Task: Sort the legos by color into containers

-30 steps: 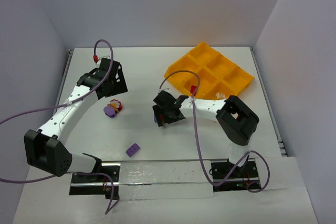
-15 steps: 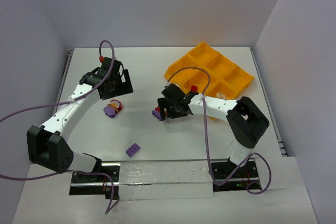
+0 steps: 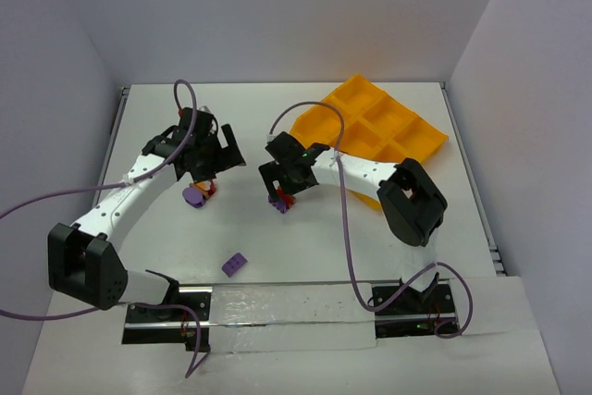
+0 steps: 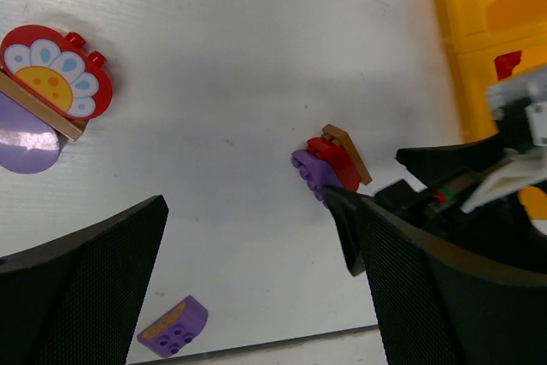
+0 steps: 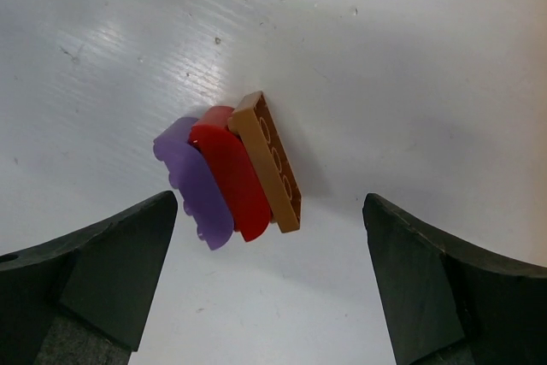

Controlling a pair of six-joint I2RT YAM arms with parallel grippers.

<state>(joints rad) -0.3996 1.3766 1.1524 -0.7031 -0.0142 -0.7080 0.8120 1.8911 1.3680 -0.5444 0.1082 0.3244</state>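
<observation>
Showing a flat white table [image 3: 370,256] enclosed on three sides by plain pale lilac-grey walls [image 3: 277,16], the overhead view has the two arm bases at the near edge, where a glossy pale strip [image 3: 296,307] runs across the tabletop. The surface carries a faint linear grain, visible in both wrist views, and soft reflections of light. The orange-yellow tray [image 3: 361,99] sits turned at an angle in the far right part of the table; in the left wrist view its edge [image 4: 479,6] appears at the upper right, with a small red piece [image 4: 508,63] inside one compartment. Near the table's centre, a stack of purple, red and brown bricks [image 3: 281,201] [image 5: 231,177] [image 4: 329,164] lies on its side on the bare surface. The right gripper [image 3: 285,182] [image 5: 269,211] hangs over it with its jaws spread wide, one finger on each side, neither touching the stack. To the left, a flower-printed cluster [image 3: 198,191] [image 4: 51,83] of red, brown and purple parts rests on the table, near the left gripper [image 3: 208,159] [image 4: 248,211], whose jaws are likewise apart and hold nothing. A loose purple brick [image 3: 234,265] [image 4: 171,338] lies alone nearer the bases, well apart from both clusters.
</observation>
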